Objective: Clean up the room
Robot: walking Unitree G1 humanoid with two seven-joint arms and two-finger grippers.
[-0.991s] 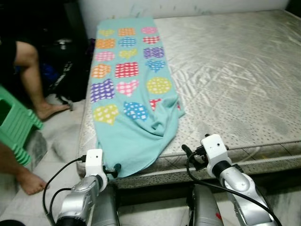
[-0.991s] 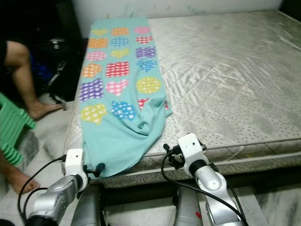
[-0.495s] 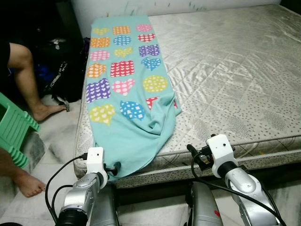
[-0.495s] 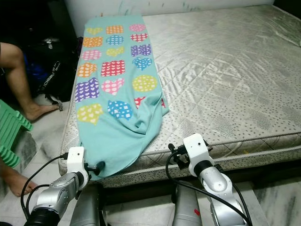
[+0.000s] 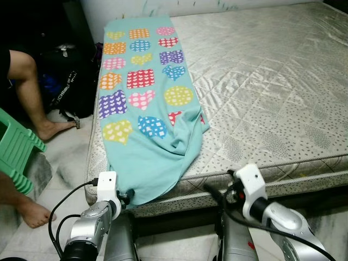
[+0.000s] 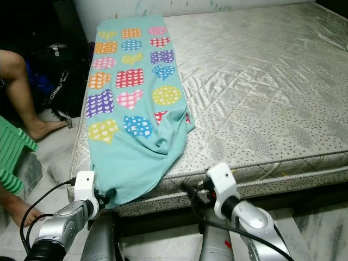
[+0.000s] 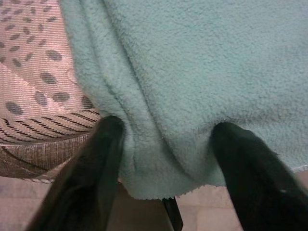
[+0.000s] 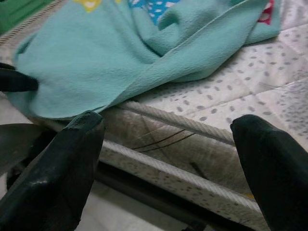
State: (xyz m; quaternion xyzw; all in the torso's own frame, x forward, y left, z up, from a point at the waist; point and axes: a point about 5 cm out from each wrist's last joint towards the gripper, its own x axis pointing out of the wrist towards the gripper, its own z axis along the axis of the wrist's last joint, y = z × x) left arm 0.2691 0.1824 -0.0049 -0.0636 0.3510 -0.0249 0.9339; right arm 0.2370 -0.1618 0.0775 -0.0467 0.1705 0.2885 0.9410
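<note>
A teal fleece blanket (image 5: pixel 144 92) printed with coloured hearts lies along the left side of a bare mattress (image 5: pixel 272 81), its near end bunched and hanging over the front edge. My left gripper (image 5: pixel 128 197) sits at that hanging hem. In the left wrist view its black fingers (image 7: pixel 91 163) stand apart and open, pressed into the fleece (image 7: pixel 183 72) that bulges between them. My right gripper (image 5: pixel 213 189) is low at the mattress's front edge, right of the blanket, open with nothing between its fingers (image 8: pixel 72 159).
A person sits at the left: a bare leg (image 5: pixel 30 81) and a foot (image 5: pixel 32 215) rest on the marble floor. A green plastic stool (image 5: pixel 16 157) stands by them. A black bag (image 5: pixel 70 81) leans beside the bed.
My right arm has moved a little and turned, its gripper staying at the mattress's front edge. The left gripper stays at the blanket's hem. The camera has shifted slightly.
</note>
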